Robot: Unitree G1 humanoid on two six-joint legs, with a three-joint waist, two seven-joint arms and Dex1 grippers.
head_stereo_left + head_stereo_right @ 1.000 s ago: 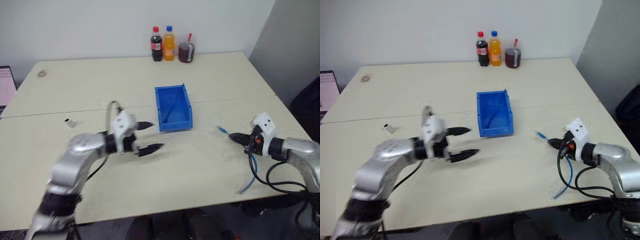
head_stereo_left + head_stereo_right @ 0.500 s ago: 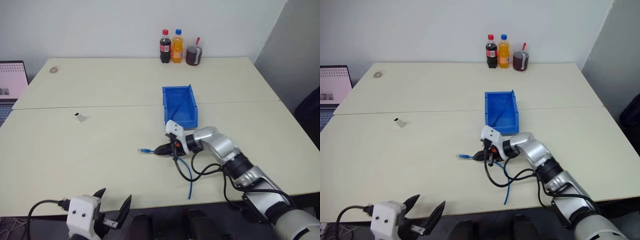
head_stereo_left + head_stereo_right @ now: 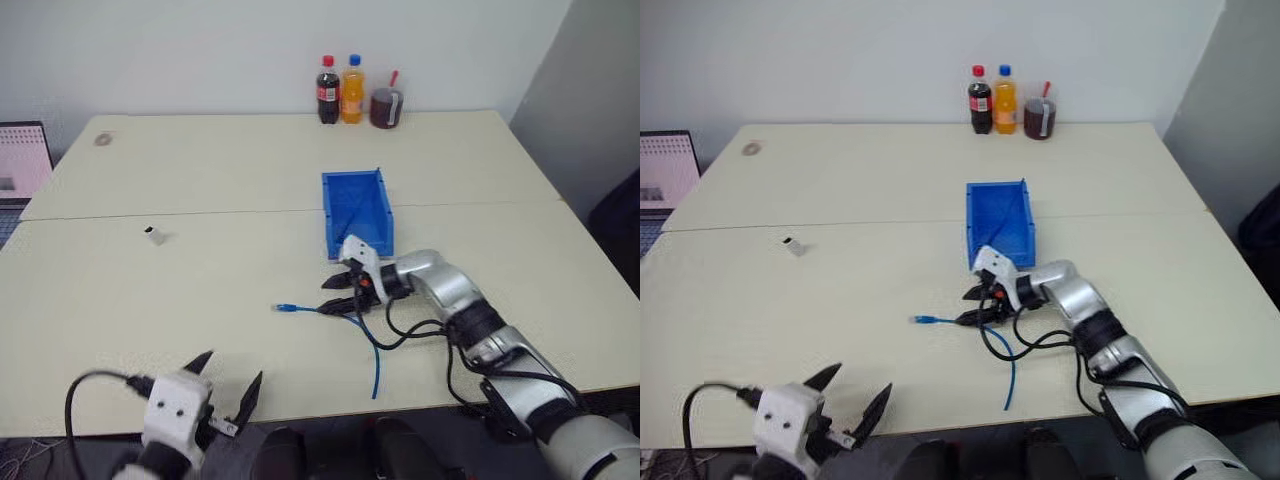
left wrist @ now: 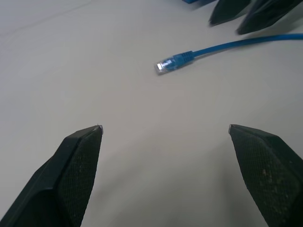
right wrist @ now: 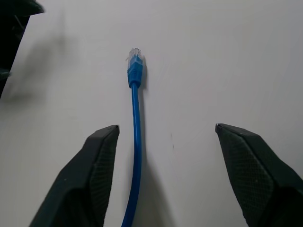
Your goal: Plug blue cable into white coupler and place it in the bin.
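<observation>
Far left, a laptop [image 3: 22, 160] sits at the edge of the worktop [image 3: 150, 300], screen lit. On the back corner there is a small round mark [image 3: 103, 140]. Next along, the coupler [image 3: 151, 234] lies alone on the worktop, well apart from everything else.

Down at the near edge, the left tool [image 3: 232, 385] hangs just off the worktop, its two black fingers [image 4: 71, 170] spread wide and nothing between them. Its wrist view looks across bare worktop toward the cable's clear plug.

Centre now: the cable [image 3: 330, 310] lies flat, one plug end [image 3: 284, 307] pointing toward the coupler's side, though far short of it. From there the cord runs to the right tool, then curls and trails toward the near edge of the worktop.

The right tool [image 3: 340, 293] is low over the cord, fingers parted. In its wrist view the cord runs past just inside one finger [image 5: 94, 170], and the other finger stands clear of it, so the grip is released and the cable rests on the worktop.

Just behind that tool sits the bin [image 3: 356, 210], open top, long axis running away from the robot. Far back against the wall: a cola bottle [image 3: 327, 90], an orange bottle [image 3: 351, 89] and a dark cup [image 3: 384, 106] with a red straw, side by side.
</observation>
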